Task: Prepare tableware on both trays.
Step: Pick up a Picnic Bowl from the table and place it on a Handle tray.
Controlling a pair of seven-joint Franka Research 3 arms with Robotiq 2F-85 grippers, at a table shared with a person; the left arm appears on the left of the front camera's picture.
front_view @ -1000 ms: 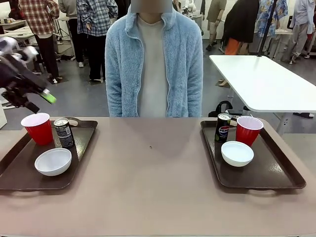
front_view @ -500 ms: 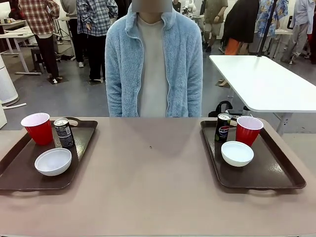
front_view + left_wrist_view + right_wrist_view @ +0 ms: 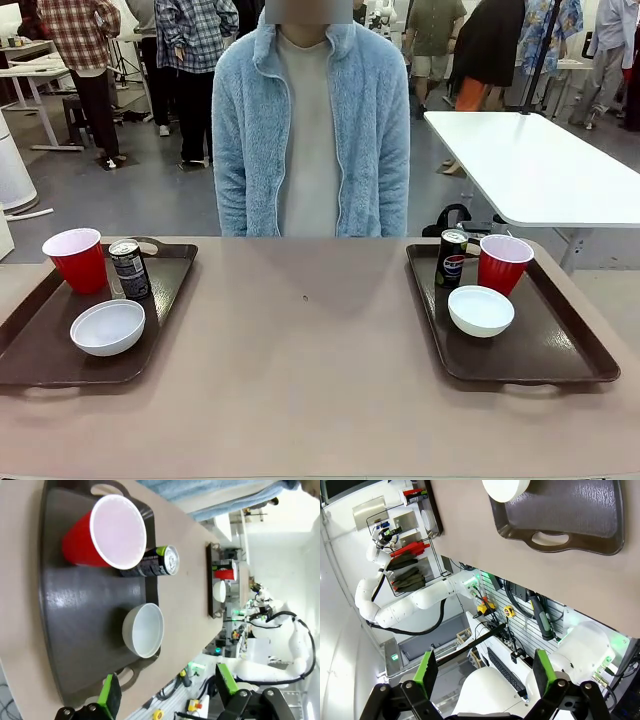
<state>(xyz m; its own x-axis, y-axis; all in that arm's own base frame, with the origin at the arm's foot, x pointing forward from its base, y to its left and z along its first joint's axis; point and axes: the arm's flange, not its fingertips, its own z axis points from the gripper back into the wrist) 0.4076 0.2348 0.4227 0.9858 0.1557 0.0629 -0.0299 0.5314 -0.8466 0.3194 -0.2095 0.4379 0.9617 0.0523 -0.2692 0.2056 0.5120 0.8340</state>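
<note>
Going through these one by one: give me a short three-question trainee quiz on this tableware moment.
1. True or false: each tray carries a cup, a can and a bowl.
2. On the left tray, what stands between the red cup and the table's middle? A) white bowl B) Pepsi can C) nothing
3. Fill in: the left pincer hangs ____ with nothing between its pads.

Key: 1 true; 2 B; 3 open.

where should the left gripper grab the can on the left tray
Grip the can around its upper body, coming from above, fingers front and back: it stands upright, with the red cup close on one side. The left gripper is open.
</note>
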